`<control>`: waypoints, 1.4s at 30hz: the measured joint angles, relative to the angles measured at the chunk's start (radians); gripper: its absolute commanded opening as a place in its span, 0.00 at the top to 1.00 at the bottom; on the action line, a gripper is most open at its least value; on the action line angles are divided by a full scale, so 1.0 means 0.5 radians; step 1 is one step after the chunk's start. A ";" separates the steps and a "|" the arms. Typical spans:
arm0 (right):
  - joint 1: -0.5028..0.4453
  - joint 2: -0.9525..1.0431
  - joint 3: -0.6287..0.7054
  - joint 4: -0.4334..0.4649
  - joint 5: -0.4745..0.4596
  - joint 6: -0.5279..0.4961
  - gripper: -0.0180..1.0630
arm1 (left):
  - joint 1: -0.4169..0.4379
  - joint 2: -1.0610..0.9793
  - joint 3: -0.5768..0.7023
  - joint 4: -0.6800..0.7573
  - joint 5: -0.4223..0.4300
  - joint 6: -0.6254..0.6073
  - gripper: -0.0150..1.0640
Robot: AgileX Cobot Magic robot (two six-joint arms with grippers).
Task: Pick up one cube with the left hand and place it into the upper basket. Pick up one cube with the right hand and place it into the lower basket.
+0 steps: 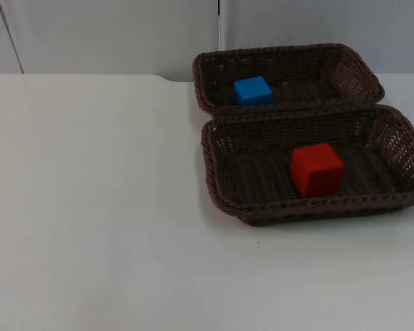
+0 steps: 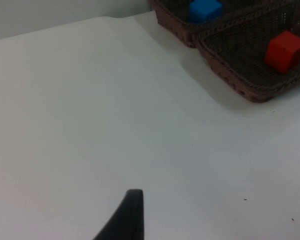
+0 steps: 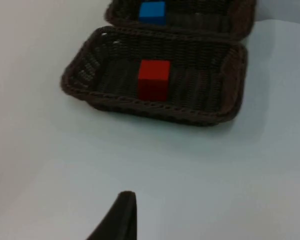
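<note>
Blue cube (image 1: 252,90) in upper basket (image 1: 352,65), red cube (image 1: 317,169) in lower basket (image 1: 400,155) — looks done. Gripper fingers' state: cannot tell. Risk — stray arm return knocking baskets.

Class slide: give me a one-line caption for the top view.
Two brown wicker baskets side by side on a white table: blue cube in the upper basket, red cube in the lower basket.

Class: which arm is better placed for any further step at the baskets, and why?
Right, probably: the lower basket with the red cube and the upper basket with the blue cube sit on its side. The right gripper faces them closely; the left gripper waits farther off.
</note>
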 measured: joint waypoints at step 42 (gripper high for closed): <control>-0.722 0.000 0.000 0.000 -0.008 0.000 0.01 | 0.000 0.000 0.000 0.000 0.000 0.000 0.01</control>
